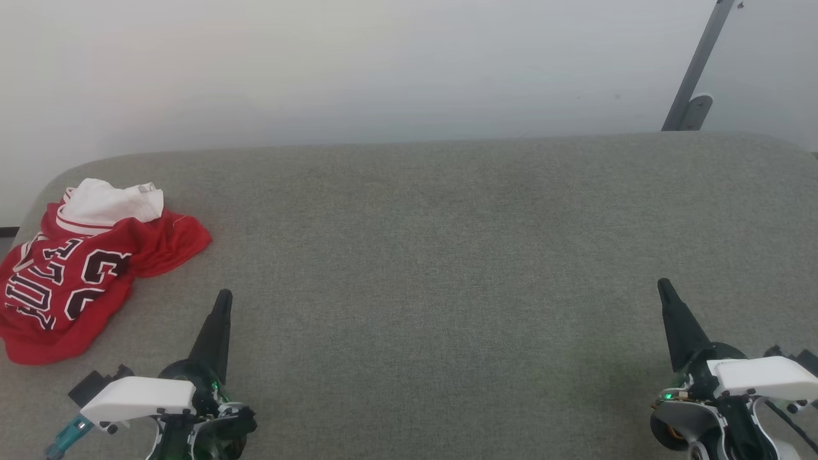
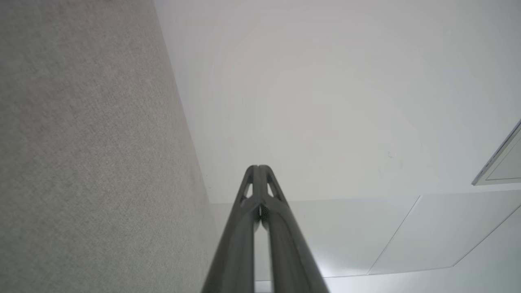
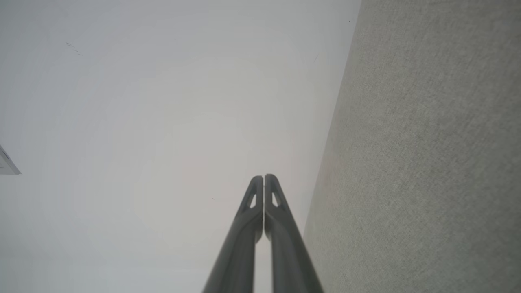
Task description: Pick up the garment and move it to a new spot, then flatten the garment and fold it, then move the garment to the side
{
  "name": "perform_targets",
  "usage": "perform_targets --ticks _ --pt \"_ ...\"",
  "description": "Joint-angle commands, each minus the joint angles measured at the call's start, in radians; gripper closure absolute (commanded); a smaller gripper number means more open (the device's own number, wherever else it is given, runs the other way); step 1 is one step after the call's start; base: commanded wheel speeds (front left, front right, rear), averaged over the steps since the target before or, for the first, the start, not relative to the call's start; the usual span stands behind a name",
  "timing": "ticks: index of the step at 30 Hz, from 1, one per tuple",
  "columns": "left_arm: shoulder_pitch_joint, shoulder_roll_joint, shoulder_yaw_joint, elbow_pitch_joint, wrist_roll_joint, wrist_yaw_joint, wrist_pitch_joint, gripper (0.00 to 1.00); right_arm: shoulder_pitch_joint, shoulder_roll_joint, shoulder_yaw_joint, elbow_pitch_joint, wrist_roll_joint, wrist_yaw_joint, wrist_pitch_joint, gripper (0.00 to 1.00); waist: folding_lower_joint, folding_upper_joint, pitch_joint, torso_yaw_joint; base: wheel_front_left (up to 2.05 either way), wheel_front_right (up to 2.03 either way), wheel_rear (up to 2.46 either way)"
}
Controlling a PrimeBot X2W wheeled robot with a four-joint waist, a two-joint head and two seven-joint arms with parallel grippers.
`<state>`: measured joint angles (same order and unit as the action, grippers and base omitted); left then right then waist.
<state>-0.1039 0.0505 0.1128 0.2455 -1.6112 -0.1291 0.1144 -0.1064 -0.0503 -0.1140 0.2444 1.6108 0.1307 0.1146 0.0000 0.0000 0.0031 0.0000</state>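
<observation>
Garment point(image 1: 77, 275) lies crumpled at the counter's point(image 1: 447, 255) left edge, untouched; my left gripper point(image 1: 223, 295) and right gripper point(image 1: 663, 284) hover above it and well apart, jaws clenched on nothing, parked, I judge, to keep the middle free; left is nearer for pickup

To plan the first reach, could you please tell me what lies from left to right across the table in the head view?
Crumpled red garment at the table's left edge → left gripper → right gripper.

Matt red cloth garment point(image 1: 70, 281) on rough grey felt table point(image 1: 447, 255).
</observation>
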Motion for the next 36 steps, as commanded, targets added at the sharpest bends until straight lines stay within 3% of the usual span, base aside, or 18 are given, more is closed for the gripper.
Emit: perform_targets --ticks 1,25,26,36 --pt "-0.012 -0.003 0.002 -0.001 -0.003 -0.004 0.002 1.00 -0.005 0.003 -0.001 -0.002 0.004 0.000 0.001 1.00 0.0000 0.0000 0.000 0.000 0.00 0.00 0.00" --pt "-0.012 -0.003 0.002 -0.001 -0.003 -0.004 0.002 1.00 -0.005 0.003 -0.001 -0.002 0.004 0.000 0.001 1.00 0.0000 0.0000 0.000 0.000 0.00 0.00 0.00" --pt "0.000 0.000 0.000 0.000 0.000 0.000 0.000 0.00 0.000 0.000 0.000 0.000 0.000 0.000 0.000 0.00 0.0000 0.0000 0.000 0.000 0.00 0.00 0.00" --pt "0.032 -0.002 -0.022 0.001 0.008 0.003 -0.027 0.00 0.023 0.000 0.024 0.014 -0.013 0.000 -0.024 0.00 0.0000 0.0000 0.000 -0.001 0.00 0.00 0.00"
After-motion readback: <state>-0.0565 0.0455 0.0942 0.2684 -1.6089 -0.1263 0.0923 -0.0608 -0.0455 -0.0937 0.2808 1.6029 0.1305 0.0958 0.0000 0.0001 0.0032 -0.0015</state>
